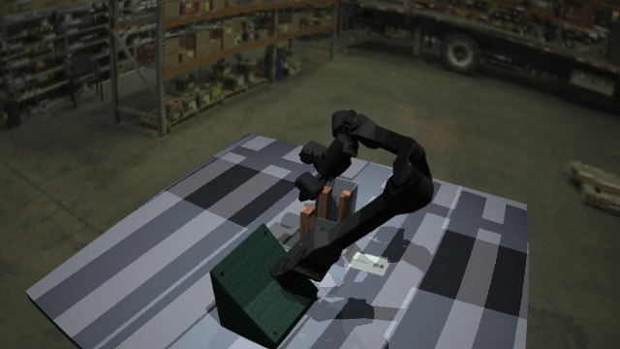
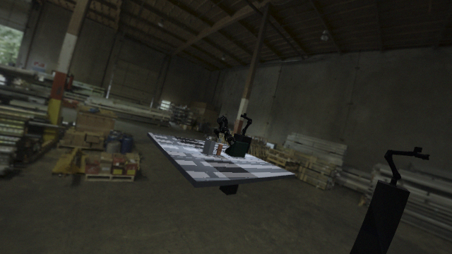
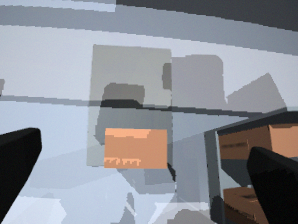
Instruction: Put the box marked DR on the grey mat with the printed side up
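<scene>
Partly hidden behind the arm [image 1: 368, 213], the bin's [image 1: 356, 194] [image 2: 208, 147] [image 3: 212, 170] lower part.

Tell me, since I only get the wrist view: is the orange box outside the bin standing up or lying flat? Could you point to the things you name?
Observer: Standing. The top view shows the orange box [image 1: 308, 223] [image 2: 219, 149] [image 3: 135, 148] tall and upright, outside the bin [image 1: 352, 186] [image 2: 208, 147] [image 3: 212, 170].

Visitor: Are the letters DR written anywhere you can see?

Observer: Yes, on a pale card [image 1: 368, 263] lying on the table, in the top view.
</scene>
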You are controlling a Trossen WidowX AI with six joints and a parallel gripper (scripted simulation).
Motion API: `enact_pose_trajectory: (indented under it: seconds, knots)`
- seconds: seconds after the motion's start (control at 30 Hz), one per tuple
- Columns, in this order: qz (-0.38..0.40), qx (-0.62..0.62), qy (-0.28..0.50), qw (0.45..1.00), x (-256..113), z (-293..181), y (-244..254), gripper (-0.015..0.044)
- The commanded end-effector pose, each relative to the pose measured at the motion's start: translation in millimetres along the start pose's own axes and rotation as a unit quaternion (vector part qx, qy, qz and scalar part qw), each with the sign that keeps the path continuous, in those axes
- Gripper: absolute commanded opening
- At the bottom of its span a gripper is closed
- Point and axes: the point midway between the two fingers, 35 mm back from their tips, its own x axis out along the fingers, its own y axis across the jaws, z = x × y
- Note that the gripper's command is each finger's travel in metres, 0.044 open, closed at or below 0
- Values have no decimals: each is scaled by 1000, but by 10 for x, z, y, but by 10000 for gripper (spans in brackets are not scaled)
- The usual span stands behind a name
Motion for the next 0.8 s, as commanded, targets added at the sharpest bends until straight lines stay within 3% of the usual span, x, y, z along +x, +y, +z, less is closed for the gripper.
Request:
enact_pose_trajectory:
  seconds: [0.0, 0.77]
  knots:
    - [2, -2, -12, 1000, 0, 8, 4, 440]
    - [67, 44, -229, 970, 43, -152, -33, 440]
